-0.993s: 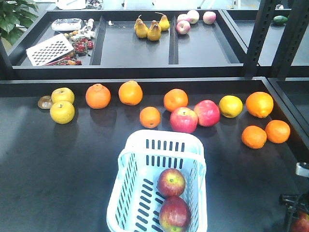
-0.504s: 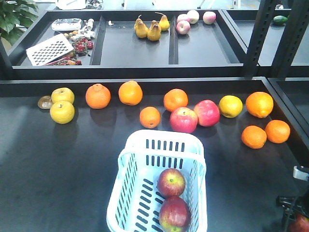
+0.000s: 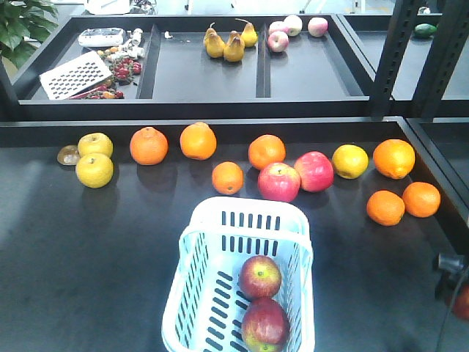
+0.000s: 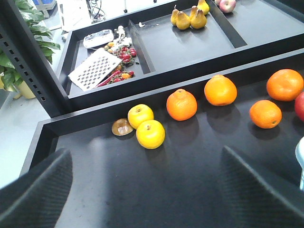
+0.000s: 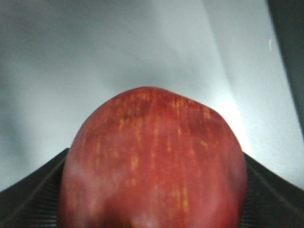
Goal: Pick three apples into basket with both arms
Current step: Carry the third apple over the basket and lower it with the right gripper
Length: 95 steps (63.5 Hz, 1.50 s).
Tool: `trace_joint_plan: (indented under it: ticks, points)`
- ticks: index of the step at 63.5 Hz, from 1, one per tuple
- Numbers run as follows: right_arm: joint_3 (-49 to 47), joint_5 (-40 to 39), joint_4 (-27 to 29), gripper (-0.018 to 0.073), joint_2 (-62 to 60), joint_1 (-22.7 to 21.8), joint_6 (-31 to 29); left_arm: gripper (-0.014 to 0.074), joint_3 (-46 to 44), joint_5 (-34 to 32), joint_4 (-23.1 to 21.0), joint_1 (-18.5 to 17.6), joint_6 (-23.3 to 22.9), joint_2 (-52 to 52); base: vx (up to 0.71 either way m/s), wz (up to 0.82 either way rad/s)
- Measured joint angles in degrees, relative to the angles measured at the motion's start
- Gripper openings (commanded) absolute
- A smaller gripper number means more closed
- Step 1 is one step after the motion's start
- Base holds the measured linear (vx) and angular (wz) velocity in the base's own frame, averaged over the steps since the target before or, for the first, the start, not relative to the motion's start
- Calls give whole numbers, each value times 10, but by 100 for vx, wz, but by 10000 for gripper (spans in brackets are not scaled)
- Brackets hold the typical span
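A mock grocery stall: black display trays (image 3: 315, 81) of loose fruit, with a shopping basket (image 3: 220, 220).

Right gripper (image 5: 152, 190), at the front view's lower right edge, clamps 1 apple (image 5: 153, 161) between its fingers; left gripper (image 4: 142, 190) fingers spread apart.

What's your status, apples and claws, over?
Right claw shut on third apple, off the table's right edge. Left claw open, empty. Two apples in basket. Path to basket looks clear.
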Motion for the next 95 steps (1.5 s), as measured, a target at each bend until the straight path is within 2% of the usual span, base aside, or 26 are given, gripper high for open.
trace_joint_plan:
  ticks: [5,14,30,43,58,69,78,87,95]
  points:
    - [0,18,23,123,-49,12,-26,590,0,0,0,0,0,0,0,0]
    - [0,54,59,124,-138,70,-72,590,0,0,0,0,0,0,0,0]
    - [1,82,74,127,-252,235,-98,590,0,0,0,0,0,0,0,0]
    - [4,102,103,132,-275,359,-98,590,0,0,0,0,0,0,0,0]
    - [6,45,129,135,-253,475,-98,590,0,0,0,0,0,0,0,0]
    - [6,-13,139,161,-205,520,-98,590,0,0,0,0,0,0,0,0]
    - [6,-57,152,232,-161,542,-98,590,0,0,0,0,0,0,0,0]
    - [6,-85,162,369,-129,549,-98,590,0,0,0,0,0,0,0,0]
    - [6,-91,162,525,-117,549,-98,590,0,0,0,0,0,0,0,0]
